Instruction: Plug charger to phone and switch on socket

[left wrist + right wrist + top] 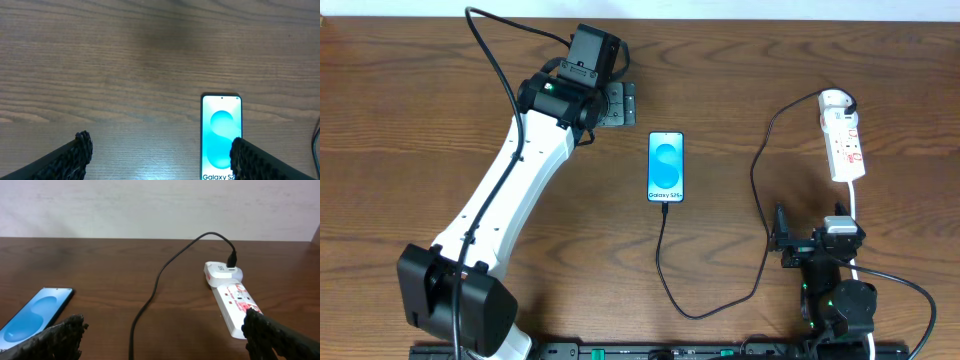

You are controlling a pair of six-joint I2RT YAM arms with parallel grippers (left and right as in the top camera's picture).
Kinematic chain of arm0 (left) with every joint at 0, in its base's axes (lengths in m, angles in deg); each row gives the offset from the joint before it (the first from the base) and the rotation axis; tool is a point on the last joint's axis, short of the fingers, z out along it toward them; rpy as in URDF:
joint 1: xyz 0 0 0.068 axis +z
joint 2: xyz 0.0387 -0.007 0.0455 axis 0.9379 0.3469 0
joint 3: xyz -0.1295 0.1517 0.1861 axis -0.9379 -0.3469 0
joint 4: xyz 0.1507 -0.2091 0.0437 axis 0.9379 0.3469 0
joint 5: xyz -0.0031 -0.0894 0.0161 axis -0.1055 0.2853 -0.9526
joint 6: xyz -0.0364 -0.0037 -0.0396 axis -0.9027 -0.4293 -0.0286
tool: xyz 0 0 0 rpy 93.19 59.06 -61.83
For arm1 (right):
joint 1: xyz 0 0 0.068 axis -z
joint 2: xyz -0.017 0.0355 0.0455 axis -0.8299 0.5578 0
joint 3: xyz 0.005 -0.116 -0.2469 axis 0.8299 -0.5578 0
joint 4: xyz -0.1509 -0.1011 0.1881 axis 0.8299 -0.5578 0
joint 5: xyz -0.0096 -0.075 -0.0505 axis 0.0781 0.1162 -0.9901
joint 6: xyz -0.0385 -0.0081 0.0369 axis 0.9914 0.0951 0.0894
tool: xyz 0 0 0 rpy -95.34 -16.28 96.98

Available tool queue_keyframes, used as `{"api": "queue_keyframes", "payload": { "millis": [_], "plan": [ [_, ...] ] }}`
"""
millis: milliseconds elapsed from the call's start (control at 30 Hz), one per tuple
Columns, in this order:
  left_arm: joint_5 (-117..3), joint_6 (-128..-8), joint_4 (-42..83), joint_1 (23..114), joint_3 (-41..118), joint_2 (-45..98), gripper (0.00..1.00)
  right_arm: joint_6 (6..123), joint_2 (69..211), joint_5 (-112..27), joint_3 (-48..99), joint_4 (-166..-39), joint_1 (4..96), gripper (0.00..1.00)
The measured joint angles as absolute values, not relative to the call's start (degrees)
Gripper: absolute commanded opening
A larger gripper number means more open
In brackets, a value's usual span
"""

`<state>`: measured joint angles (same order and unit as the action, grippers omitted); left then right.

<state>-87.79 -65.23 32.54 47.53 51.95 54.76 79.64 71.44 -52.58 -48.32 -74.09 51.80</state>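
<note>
The phone [666, 167] lies flat mid-table, its light-blue screen lit and facing up; it also shows in the left wrist view [221, 135] and the right wrist view [35, 315]. The charger cable [760, 200] runs from the phone's near edge, loops toward me, then climbs to a white adapter [220, 271] plugged into the socket [846, 140] at the right. Whether its tip sits inside the phone I cannot tell. My left gripper [620, 104] hovers left of the phone, open and empty [162, 152]. My right gripper [782, 240] is near the front right, open and empty [165, 332].
The socket's white cord [858, 215] trails toward the right arm's base. The black cable [155, 287] crosses the wood just left of my right gripper. A pale wall stands behind the table's far edge in the right wrist view.
</note>
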Motion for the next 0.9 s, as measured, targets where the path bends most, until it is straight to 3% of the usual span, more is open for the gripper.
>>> {"api": "queue_keyframes", "payload": {
  "millis": [900],
  "plan": [
    [-87.8, -65.2, 32.5, 47.5, 52.0, 54.8, 0.89, 79.6, 71.4, -52.0, -48.3, -74.1, 51.8, 0.99]
  ]
}}
